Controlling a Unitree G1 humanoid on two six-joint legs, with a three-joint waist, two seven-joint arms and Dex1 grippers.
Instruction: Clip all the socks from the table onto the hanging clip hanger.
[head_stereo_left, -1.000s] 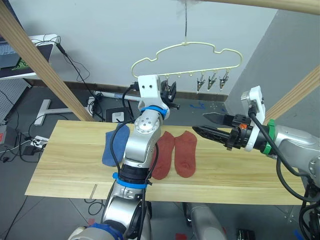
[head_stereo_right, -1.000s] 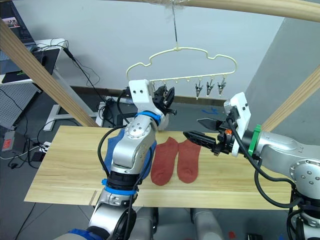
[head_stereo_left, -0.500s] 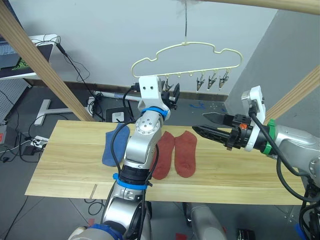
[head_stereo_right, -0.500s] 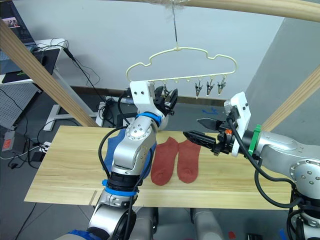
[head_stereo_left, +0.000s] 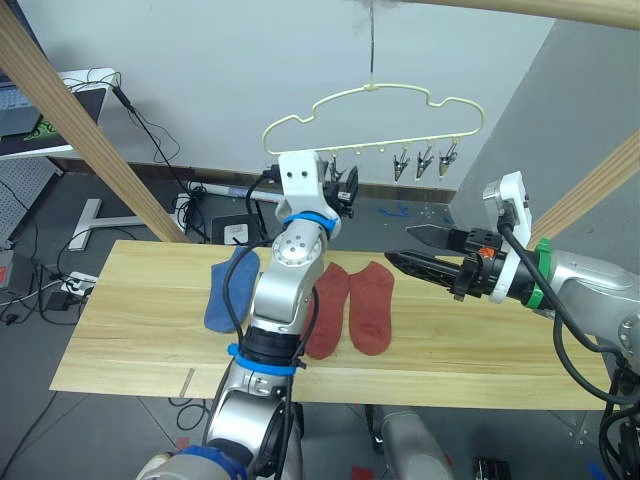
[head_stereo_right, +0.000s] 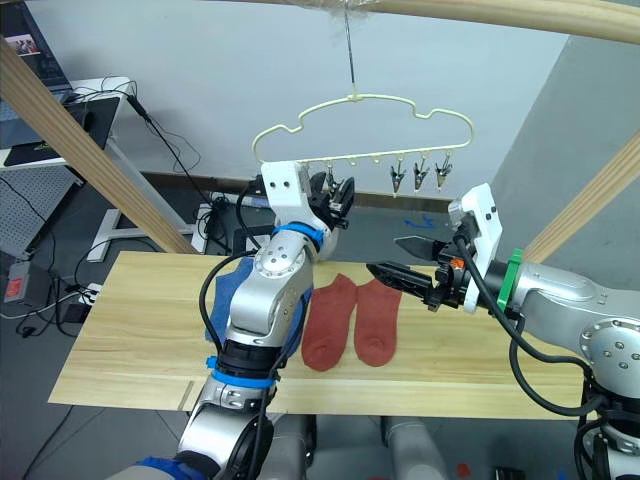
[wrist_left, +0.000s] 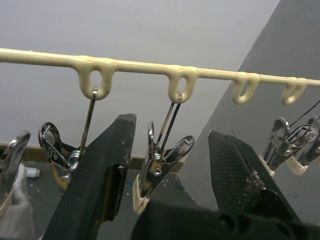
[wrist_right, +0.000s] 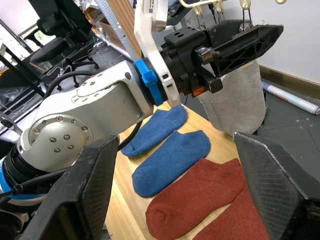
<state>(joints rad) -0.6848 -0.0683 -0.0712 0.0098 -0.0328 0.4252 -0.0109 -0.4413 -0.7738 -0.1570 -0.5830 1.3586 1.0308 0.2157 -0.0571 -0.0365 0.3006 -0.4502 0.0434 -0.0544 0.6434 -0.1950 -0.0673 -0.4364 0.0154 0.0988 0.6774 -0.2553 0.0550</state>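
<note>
The pale-yellow clip hanger (head_stereo_left: 370, 92) hangs by its hook from the top pole. My left gripper (head_stereo_left: 344, 188) is raised to its clip row and stands open, with one metal clip (wrist_left: 159, 167) between the fingers (wrist_left: 98, 176). A light grey sock (wrist_right: 236, 99) hangs from a clip just beside that gripper. Two blue socks (head_stereo_left: 226, 290) and two rust-red socks (head_stereo_left: 368, 306) lie flat on the table (head_stereo_left: 130, 340). My right gripper (head_stereo_left: 402, 246) hovers open and empty above the table, just right of the red socks.
Slanted wooden poles of the frame rise at the left (head_stereo_left: 80, 130) and right (head_stereo_left: 590, 190), with a crossbar (head_stereo_left: 540, 8) on top. Three free clips (head_stereo_left: 425, 160) hang at the hanger's right end. A desk with a laptop (head_stereo_left: 40, 110) stands far left.
My left gripper has opened wider at the clip row. The right arm and the socks on the table have not moved.
</note>
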